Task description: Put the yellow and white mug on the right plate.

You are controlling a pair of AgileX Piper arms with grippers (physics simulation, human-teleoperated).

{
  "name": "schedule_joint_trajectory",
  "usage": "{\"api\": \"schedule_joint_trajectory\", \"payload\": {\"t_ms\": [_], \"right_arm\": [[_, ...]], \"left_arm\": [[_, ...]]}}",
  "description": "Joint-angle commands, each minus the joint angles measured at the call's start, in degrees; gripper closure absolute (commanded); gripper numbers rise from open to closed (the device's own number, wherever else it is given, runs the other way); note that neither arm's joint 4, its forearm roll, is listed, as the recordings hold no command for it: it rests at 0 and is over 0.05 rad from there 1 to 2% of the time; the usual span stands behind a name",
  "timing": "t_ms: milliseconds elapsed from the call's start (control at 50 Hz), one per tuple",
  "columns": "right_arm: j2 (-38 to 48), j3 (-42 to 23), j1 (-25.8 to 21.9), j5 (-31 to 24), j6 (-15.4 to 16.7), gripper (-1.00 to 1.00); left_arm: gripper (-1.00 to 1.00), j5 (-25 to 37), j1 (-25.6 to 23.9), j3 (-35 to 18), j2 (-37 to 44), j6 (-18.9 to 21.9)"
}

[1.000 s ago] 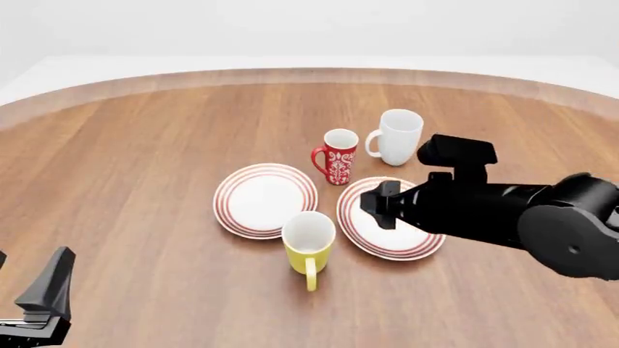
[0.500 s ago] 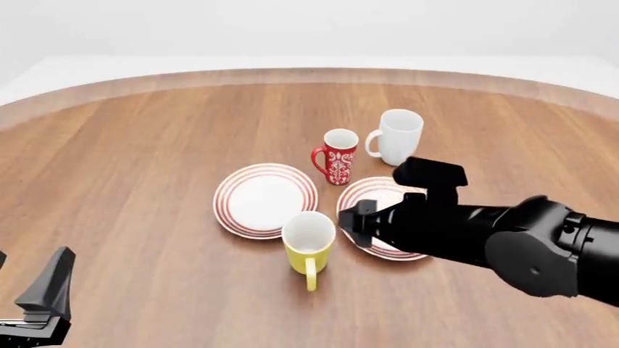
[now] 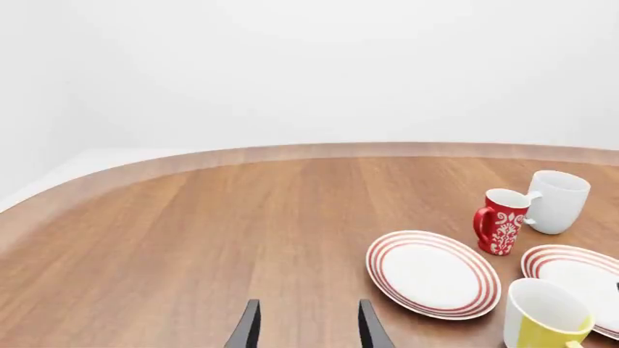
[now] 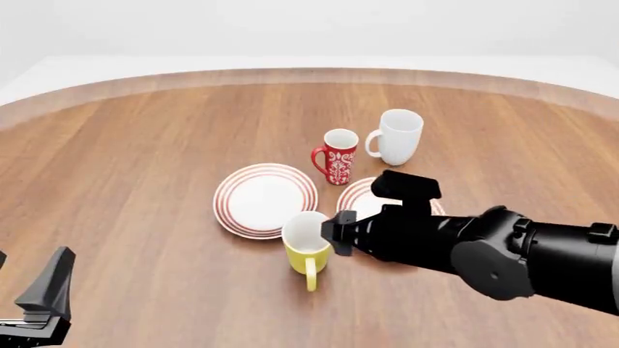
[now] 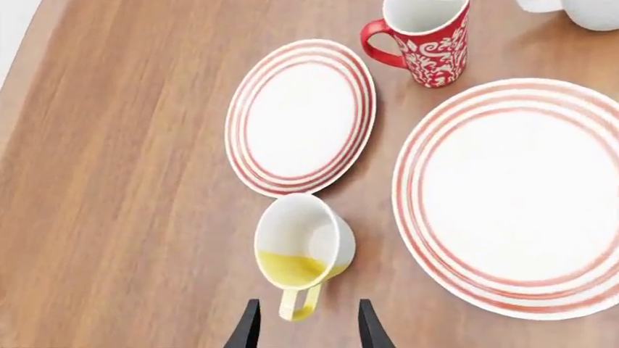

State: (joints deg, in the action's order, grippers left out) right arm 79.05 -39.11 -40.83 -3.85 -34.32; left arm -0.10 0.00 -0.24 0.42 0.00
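Observation:
The yellow and white mug (image 4: 307, 248) stands upright on the table, just in front of the gap between the two plates, with its handle pointing toward the near edge. My right gripper (image 4: 335, 232) is open, hovering right beside and slightly above the mug's right side. In the right wrist view the mug (image 5: 301, 245) lies just ahead of the open gripper (image 5: 306, 330), its handle in line with the gap between the fingertips. The right plate (image 4: 359, 194) is mostly hidden behind my right arm; it shows whole as the right plate (image 5: 522, 196). My left gripper (image 3: 307, 332) is open and empty at the near left.
A twin red-ringed plate (image 4: 264, 199) lies left of the right plate. A red patterned mug (image 4: 338, 156) stands behind the two plates, and a plain white mug (image 4: 399, 135) stands behind it to the right. The left gripper (image 4: 48, 290) stays by the near left corner.
My right arm has swung left and toward the near side, from over the right plate to beside the yellow mug. The mugs, plates and left arm have not moved.

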Motion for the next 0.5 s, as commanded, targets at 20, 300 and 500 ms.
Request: {"api": "schedule_joint_trajectory", "payload": {"t_ms": [20, 300, 500], "right_arm": [[4.04, 0.11, -1.56, 2.83, -1.97, -1.00], [7.75, -0.52, -2.84, 4.56, -3.14, -1.00], [10.60, 0.47, -4.16, 7.16, -4.35, -1.00]], "left_arm": [[-1.00, 0.00, 0.00, 0.00, 0.00, 0.00], [-1.00, 0.00, 0.00, 0.00, 0.00, 0.00], [-1.00, 0.00, 0.00, 0.00, 0.00, 0.00]]}}
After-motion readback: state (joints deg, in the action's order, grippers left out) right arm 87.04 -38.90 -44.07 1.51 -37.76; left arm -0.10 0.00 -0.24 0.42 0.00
